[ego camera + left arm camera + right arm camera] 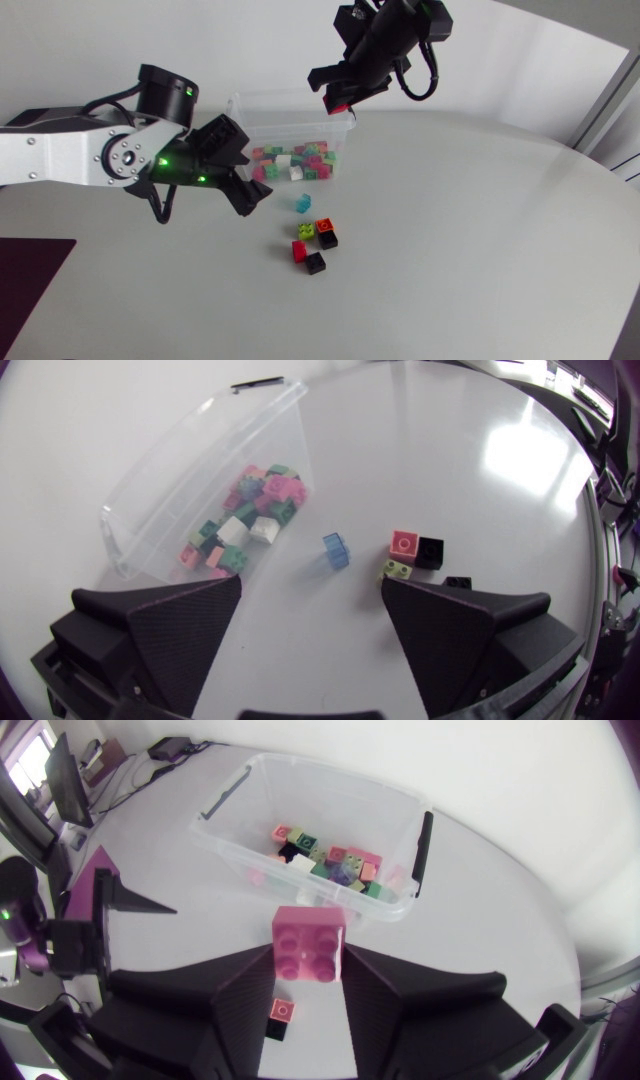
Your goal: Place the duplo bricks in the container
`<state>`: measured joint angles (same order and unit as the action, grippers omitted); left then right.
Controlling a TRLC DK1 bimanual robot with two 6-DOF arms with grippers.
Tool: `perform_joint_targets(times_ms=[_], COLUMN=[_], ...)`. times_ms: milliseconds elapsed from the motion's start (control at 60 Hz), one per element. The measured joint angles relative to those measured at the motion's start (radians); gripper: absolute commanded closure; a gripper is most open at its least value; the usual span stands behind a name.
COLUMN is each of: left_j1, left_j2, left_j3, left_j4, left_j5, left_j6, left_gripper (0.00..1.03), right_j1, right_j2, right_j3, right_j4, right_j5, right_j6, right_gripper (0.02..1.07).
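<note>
Currently gripping a pink brick (310, 942) in right fingers (245, 1005) (apparently above the container (270, 120)). Holding left fingers (170, 630) splayed, empty.

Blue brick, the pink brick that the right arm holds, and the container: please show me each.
blue brick (337, 550), left wrist view, on its top face.
pink brick (310, 942), right wrist view, on its studded face.
container (180, 470), left wrist view, on its bare clear wall.

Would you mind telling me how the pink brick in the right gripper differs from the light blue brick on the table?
The pink brick is held in the air between the right gripper's fingers; the light blue brick lies loose on the table. The pink brick's colour is strong pink, the light blue brick's a pale blue. Neither is in the container yet.
</note>
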<state>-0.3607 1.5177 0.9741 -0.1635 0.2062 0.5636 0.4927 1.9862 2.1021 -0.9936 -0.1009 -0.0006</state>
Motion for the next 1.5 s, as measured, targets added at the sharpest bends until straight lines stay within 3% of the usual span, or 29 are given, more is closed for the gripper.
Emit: perform_joint_targets(times_ms=[300,683,1267,1500], left_j1=[-0.028,-0.019,-0.013,-0.013], left_j2=[0.108,0.115,0.115,0.115], left_j3=[-0.035,-0.067,-0.078,-0.078], left_j4=[0.012,0.057,0.066,0.068], left_j5=[0.003,0.006,0.006,0.006], left_j6=[0.045,0.063,0.063,0.063], left_gripper=[0.06,0.06,0.06,0.06], right_j1=[-0.011,-0.027,-0.030,-0.030], right_j2=[0.109,0.169,0.187,0.187], right_j3=[0.150,0.214,0.199,0.121], right_j4=[0.003,0.009,0.200,0.334], right_j5=[-0.011,-0.026,-0.009,0.000], right_j6=[0.000,0.000,0.005,0.005], right_gripper=[0.71,0.71,0.71,0.71])
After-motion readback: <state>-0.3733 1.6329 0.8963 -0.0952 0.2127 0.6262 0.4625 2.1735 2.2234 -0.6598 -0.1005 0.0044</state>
